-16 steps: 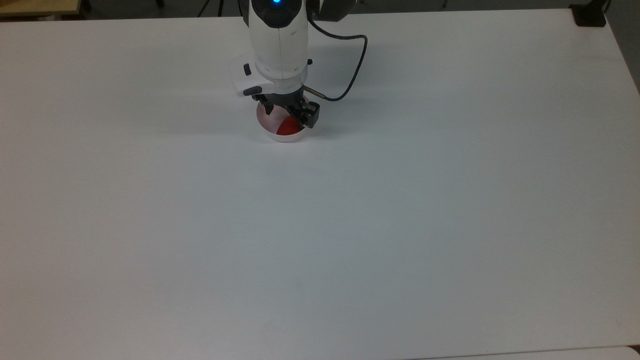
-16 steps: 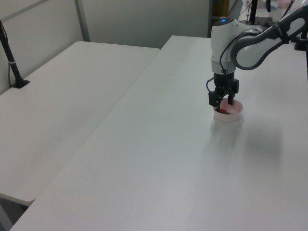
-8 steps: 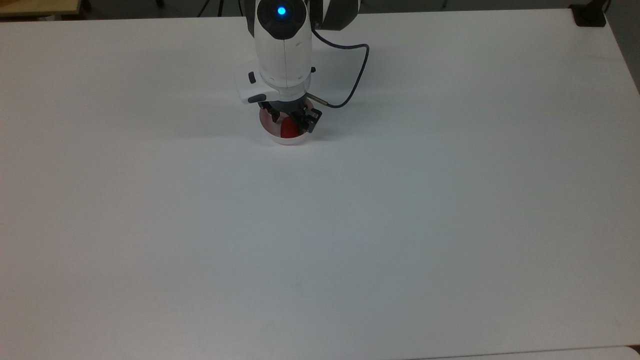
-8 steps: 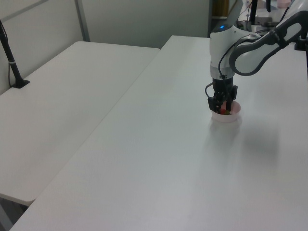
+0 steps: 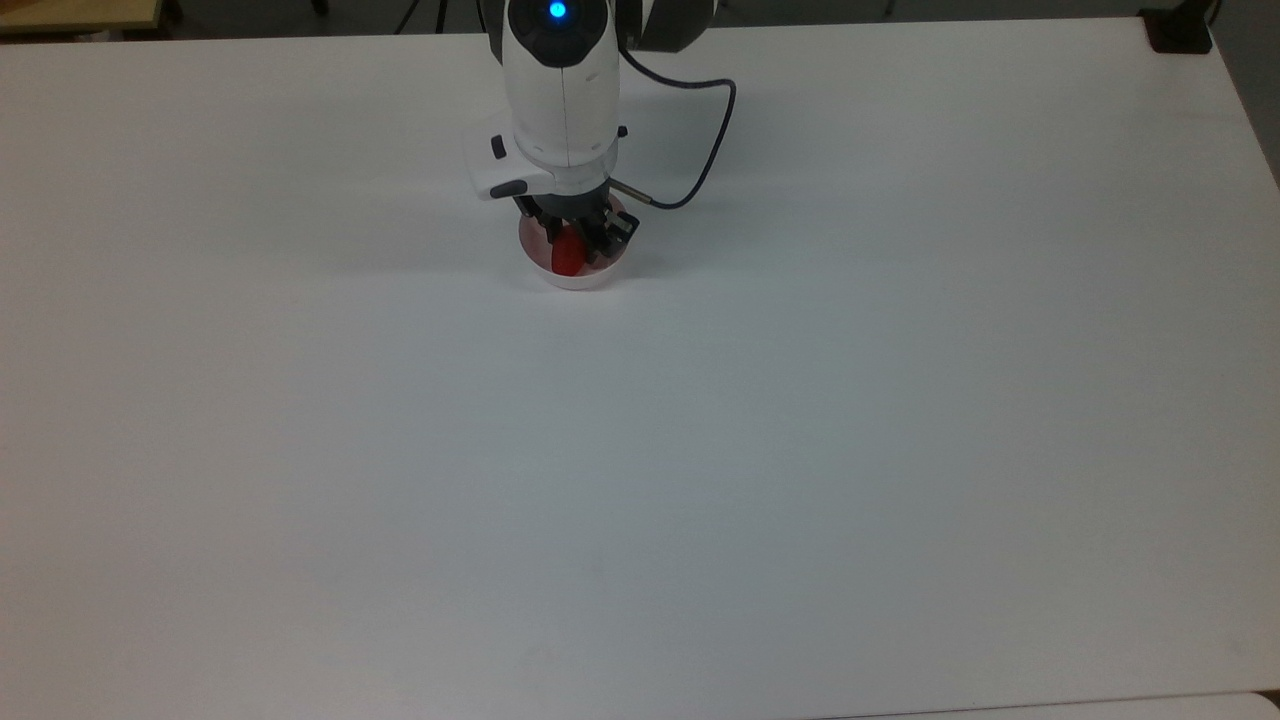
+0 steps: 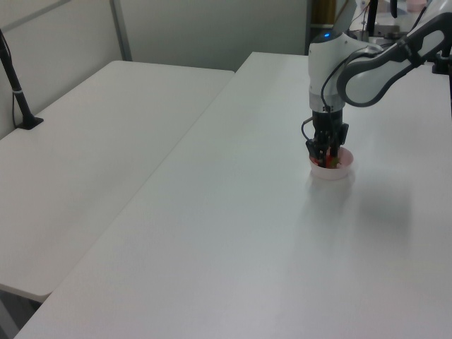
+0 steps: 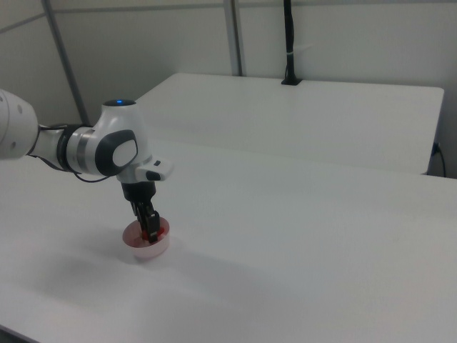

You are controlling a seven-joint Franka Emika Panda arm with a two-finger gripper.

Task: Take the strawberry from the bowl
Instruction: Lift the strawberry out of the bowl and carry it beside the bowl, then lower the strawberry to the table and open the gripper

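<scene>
The gripper (image 5: 573, 240) points straight down into the bowl (image 5: 570, 278), and its dark fingers (image 5: 596, 240) are drawn close together on either side of the strawberry (image 5: 566, 256), touching it; in the top view the red fruit fills the narrow gap between them, so the fingers appear to have hold of it. The strawberry sits inside the bowl, low within its pale pink walls; whether it rests on the bottom or hangs just clear of it cannot be told. In the left view the gripper (image 6: 326, 157) stands upright above the bowl (image 6: 341, 171), with a spot of red, the strawberry (image 6: 328, 164), showing between the fingertips at the rim; in the right view the gripper (image 7: 149, 226) reaches down into the bowl (image 7: 146, 249), and the strawberry (image 7: 151, 234) shows as a red patch at the tips.

The bowl stands on the white desk (image 5: 700, 450), toward the far edge in the top view and a little to the top view's left of centre; the arm (image 5: 558, 90) rises above it, white with a blue light at its top, and a dark cable (image 5: 710, 150) loops from the wrist out to the top view's right and back. In the left view a second white desk (image 6: 92, 162) lies beside the first on the left view's left, with a black post (image 6: 18, 92) standing on it near the wall.
</scene>
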